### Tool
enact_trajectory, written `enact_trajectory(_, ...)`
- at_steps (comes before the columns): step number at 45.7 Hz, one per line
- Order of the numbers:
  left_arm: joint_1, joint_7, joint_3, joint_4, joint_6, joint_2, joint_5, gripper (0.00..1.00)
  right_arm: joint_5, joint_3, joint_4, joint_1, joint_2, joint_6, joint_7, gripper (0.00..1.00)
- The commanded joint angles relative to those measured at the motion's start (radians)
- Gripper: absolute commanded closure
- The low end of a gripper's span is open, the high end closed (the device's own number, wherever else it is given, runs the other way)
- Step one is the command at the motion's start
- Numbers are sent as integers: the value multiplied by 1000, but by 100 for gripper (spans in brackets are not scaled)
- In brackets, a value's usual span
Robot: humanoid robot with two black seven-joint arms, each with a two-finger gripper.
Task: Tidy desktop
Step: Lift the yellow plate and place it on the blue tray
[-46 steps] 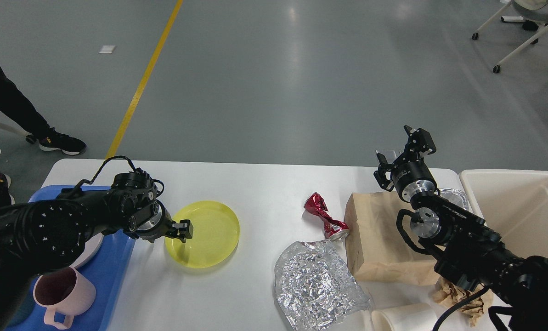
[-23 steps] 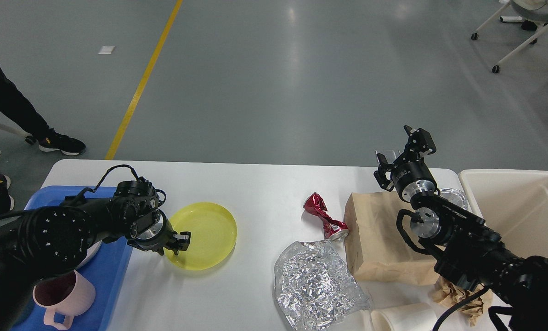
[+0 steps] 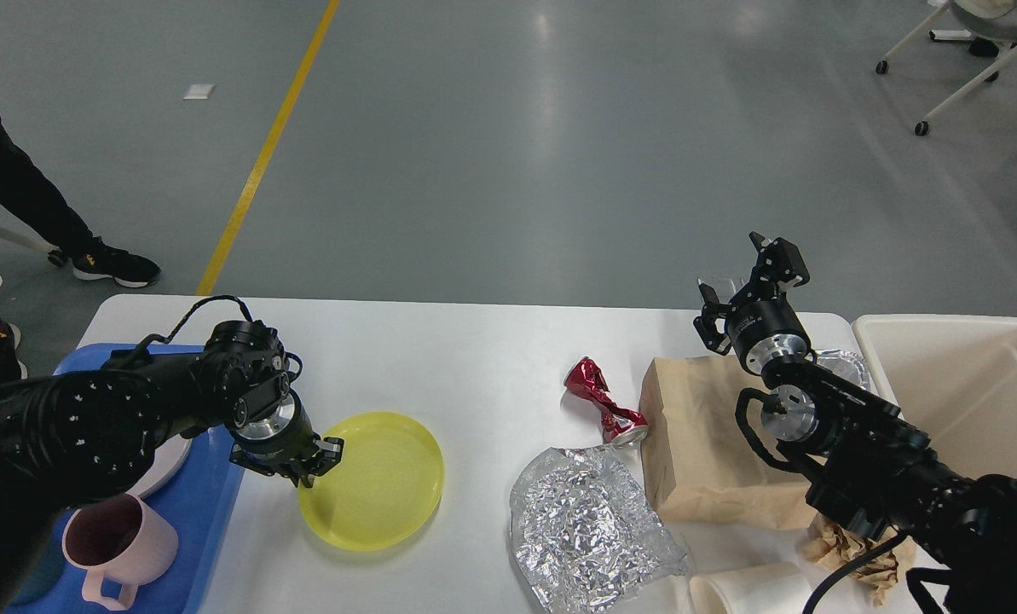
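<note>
While the left gripper (image 3: pixel 310 465) clamps one yellow plate (image 3: pixel 372 479) on the tabletop (image 3: pixel 474 358), the right gripper (image 3: pixel 747 277) hangs spread and empty above one paper bag (image 3: pixel 696 443).

Left arm: enters from the lower left of the frame, bent low, forearm reaching right toward centre-left.
Left gripper (image 3: pixel 310 465): points down and right; fingers dark and close together, spread cannot be told.
Right arm: enters from the lower right corner, rising up and left.
Right gripper (image 3: pixel 742 286): raised at right of centre, fingers spread apart, nothing between them.
</note>
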Motion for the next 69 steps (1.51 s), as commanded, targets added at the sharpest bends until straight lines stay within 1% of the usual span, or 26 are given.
enact_trajectory(1,-51,0,0,0,-73,12,-1,100,0,0,0,0,0,1,-1,0)
enact_trajectory(8,-123,0,0,0,-155,41,1,100,0,0,0,0,0,-1,-1,0)
enact_trajectory(18,-250,-3,-8,-2,-157,73,-1,100,0,0,0,0,0,-1,1,0)
enact_trajectory(26,-384,-1,-65,-2,-157,131,-1,100,0,0,0,0,0,1,1,0)
enact_trajectory(36,-574,-4,-69,-2,-157,204,-1,100,0,0,0,0,0,1,1,0)
enact_trajectory(42,-638,-9,-88,-2,-157,269,-1,100,0,0,0,0,0,-1,-1,0)
enact_trajectory(46,-631,-12,-88,2,-157,315,-1,100,0,0,0,0,0,1,-1,0)
enact_trajectory(50,-596,-26,-88,3,-157,375,-7,100,0,0,0,0,0,1,1,0)
enact_trajectory(54,-499,-40,-96,9,-157,443,-22,100,0,0,0,0,0,-1,1,0)
enact_trajectory(59,-389,-40,-118,40,-157,498,-33,100,0,0,0,0,0,1,-1,0)
enact_trajectory(69,-182,-37,-122,94,-157,523,-33,100,0,0,0,0,0,-1,1,0)
